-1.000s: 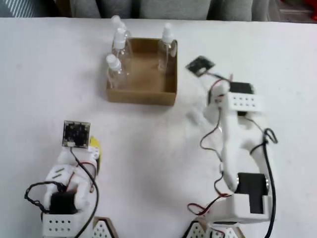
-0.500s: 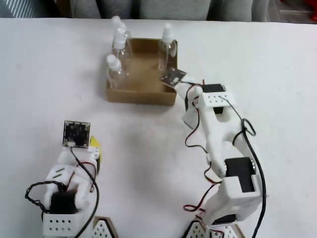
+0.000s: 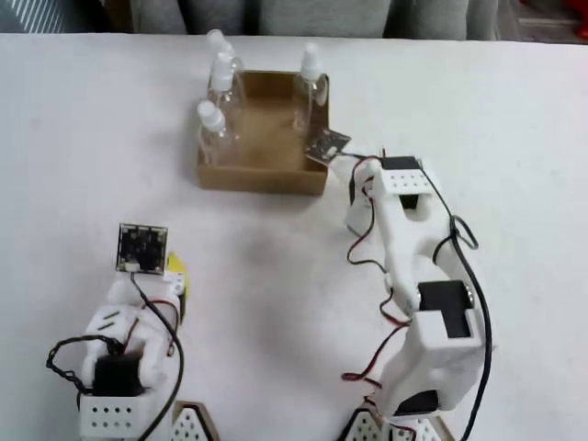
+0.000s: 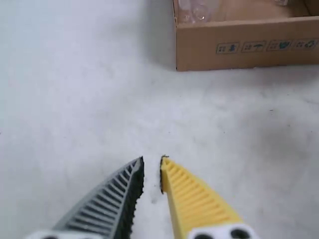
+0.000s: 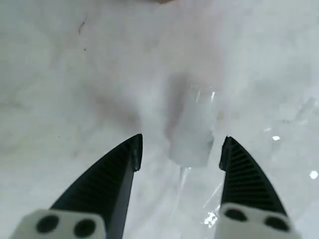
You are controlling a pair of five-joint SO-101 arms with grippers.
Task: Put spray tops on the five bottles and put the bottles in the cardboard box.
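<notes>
Place: most likely a robotics lab or maker's bench, set up in an ordinary room
Worktop: a plain white worktop (image 3: pixel 73 138) with two small arms standing at its near edge
Arms: left arm (image 3: pixel 124 354) and right arm (image 3: pixel 418 276) in white, printed-looking shells, with screw holes and black motors showing
Wiring: loose red and black wires (image 3: pixel 367 253) run in the open along the right arm
Cameras: bare camera boards (image 3: pixel 142 246) sit uncased on the wrists
Props: a cardboard box (image 3: pixel 262 176) with small clear bottles (image 3: pixel 210 124)
Background: grey padded seat backs (image 3: pixel 322 14) along the far edge, which suggests an office or living space rather than a factory floor
</notes>
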